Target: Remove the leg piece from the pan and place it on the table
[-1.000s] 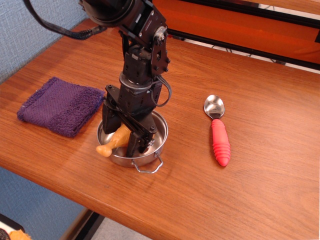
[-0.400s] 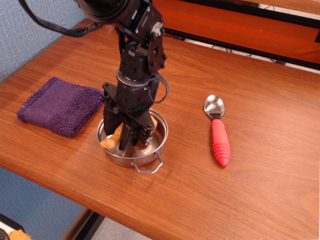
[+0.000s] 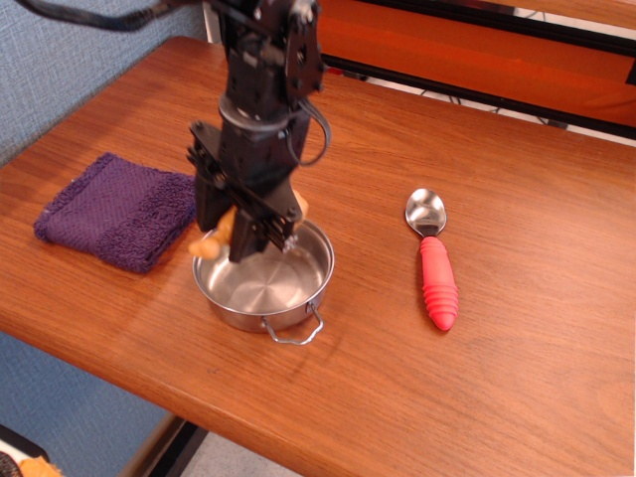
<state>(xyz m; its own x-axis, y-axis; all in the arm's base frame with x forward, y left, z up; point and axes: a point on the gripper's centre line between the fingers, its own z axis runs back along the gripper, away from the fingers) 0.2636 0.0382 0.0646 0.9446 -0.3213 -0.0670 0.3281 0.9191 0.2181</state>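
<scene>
Purple terry cloth (image 3: 121, 210) sits folded at the left of the bench (image 3: 517, 328), lying flat on the reddish-brown wood grain, near the front edge. Just to its right, the black robot arm (image 3: 266, 89) comes down from the top of the view, and its hand (image 3: 231, 237) is clamped on the leg piece (image 3: 212, 239)! The golden orange drumstick is up in the air, pinched between the dark fingers (image 3: 248, 238), with its knobbed bone tip poking out to the left, over the gap between the cloth and the pan's left rim. A sliver of the plump end peeks out on the right side of the hand, behind the fingers. The drumstick is clear of the pan floor, hanging above the left part of the rim.

Below it, the pan (image 3: 263, 281) stands on the bench, shiny steel, round and shallow, its bright bottom in full view with nothing lying in it. One thin wire loop handle (image 3: 294, 329) juts toward the near edge of the bench; the far handle is hidden behind the hand.

Moving right, well apart from the pan, a spoon (image 3: 433, 257) lies flat on the wood: silver bowl pointing to the far side, ribbed red handle pointing near. Along the far edge runs an orange panel (image 3: 477, 45) with a black strip.
</scene>
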